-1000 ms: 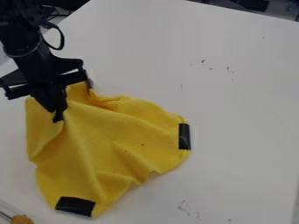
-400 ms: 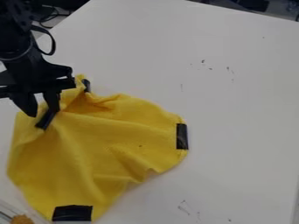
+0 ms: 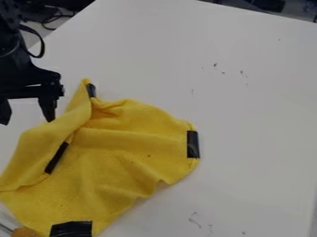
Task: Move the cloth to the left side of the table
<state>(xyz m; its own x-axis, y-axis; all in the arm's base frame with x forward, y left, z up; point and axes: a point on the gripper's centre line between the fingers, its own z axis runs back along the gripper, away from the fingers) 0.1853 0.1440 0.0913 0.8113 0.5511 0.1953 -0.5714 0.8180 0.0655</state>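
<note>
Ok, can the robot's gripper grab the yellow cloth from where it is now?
Probably yes. The gripper is open, close to the folded upper-left edge of the yellow cloth, and I see nothing lying in between.

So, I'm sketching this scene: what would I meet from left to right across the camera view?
Gripper → black strip at the far corner of the cloth → right-edge strip → upper dark marks on the table.
</note>
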